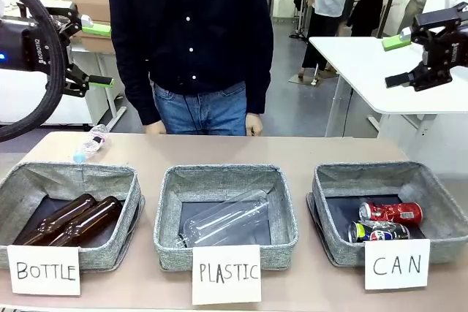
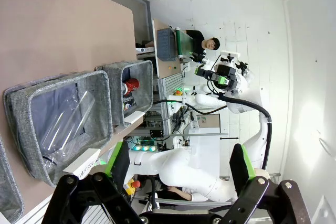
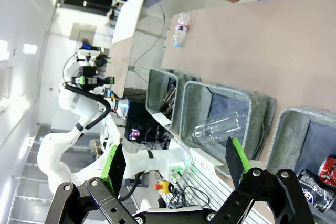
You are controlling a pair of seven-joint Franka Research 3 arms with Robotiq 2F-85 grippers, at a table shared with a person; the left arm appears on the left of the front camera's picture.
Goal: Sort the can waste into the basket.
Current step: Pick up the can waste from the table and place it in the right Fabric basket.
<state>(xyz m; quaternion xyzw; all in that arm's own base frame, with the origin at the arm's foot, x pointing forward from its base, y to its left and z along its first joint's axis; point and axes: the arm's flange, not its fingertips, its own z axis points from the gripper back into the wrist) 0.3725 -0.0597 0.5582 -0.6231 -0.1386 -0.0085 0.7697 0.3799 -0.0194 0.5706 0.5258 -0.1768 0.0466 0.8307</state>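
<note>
Jaws on both our grippers stand wide and hold nothing: the left gripper point(image 1: 95, 55) hangs high off the table's left edge, the right gripper point(image 1: 401, 60) high off its right edge. Below, at the table's near right corner, the CAN basket point(image 1: 333, 188) already holds the red can point(image 1: 391, 212) and the blue-and-silver can point(image 1: 379, 232), lying side by side against its near wall. We judge the can sorting done. One small plastic bottle point(image 1: 91, 142) lies loose near the far left edge; if we mistook it for can waste, we could drop it in the wrong basket.
</note>
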